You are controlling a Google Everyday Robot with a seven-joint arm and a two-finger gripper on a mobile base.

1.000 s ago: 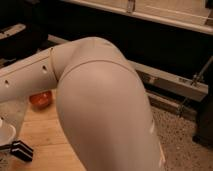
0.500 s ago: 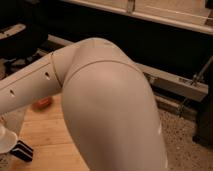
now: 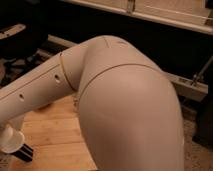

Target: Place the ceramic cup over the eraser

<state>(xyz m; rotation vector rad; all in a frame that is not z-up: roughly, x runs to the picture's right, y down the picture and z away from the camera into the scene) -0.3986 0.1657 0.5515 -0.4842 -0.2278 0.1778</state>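
Observation:
The ceramic cup (image 3: 11, 139) shows as a small white shape at the lower left edge, just under my forearm (image 3: 35, 90). The eraser (image 3: 23, 152), a small black block with pale edges, lies on the wooden table right below and to the right of the cup, overlapping it only in the view. My gripper is out of view past the left edge, at the end of the forearm, and it is shut. Whether it holds the cup is hidden.
My pale upper arm and elbow (image 3: 130, 115) fill the middle and right of the view. A light wooden tabletop (image 3: 55, 135) lies beneath. Behind are a dark wall and a metal rail (image 3: 190, 85); speckled floor shows at the right.
My forearm has dropped lower across the table and now covers the orange-red bowl that showed under it. The cup has come down closer to the eraser.

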